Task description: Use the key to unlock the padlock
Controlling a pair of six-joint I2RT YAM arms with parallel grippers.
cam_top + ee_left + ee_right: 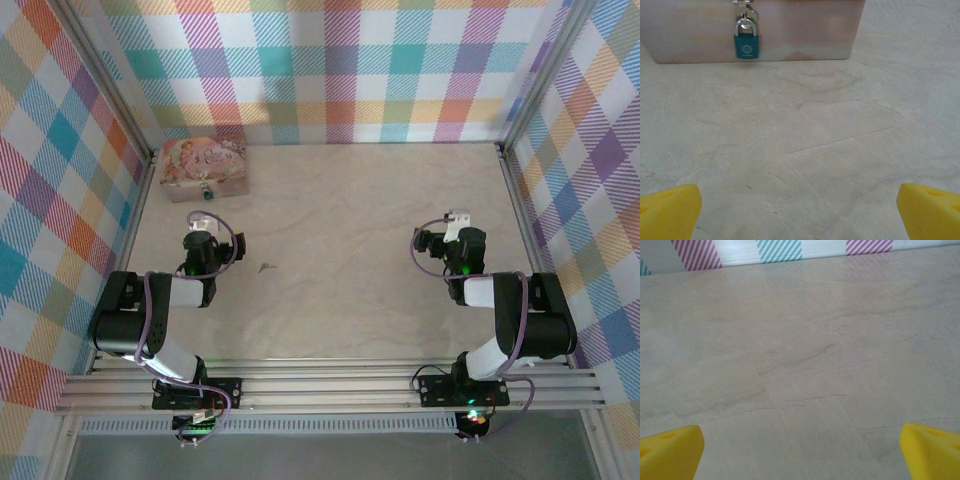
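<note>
Fingertips [667,212] of the left gripper [799,214], yellow and soft-looking, stand wide apart with nothing between them. The right gripper [800,454] is the same: yellow tips far apart, nothing held. The tiny blue padlock with the thin silvery loop [746,42] hangs on the front of the pink rectangular box with pictures printed on it [805,30], at the back left of the pale, stone-look table [350,220]. It hangs straight up and down, loop on top, with its flat face looking at the left gripper. From the left wrist it is ahead and a little to the left, well apart from the fingers. The tiny, thin, dark grey key [266,267] lies flat on the table, apart from the box and the padlock. It is to the right of the left arm and closer to the arm bases than the left fingertips are, so the fingers point away from it. The left gripper is much nearer to the key than the right gripper, which is far over on the other side. I think the key must be picked up first, and the left arm would have to pull back and turn right to reach it. The key's long side points roughly left to right, slightly tilted. The padlock has a round mark on its face, but no words can be read there or on the box.
</note>
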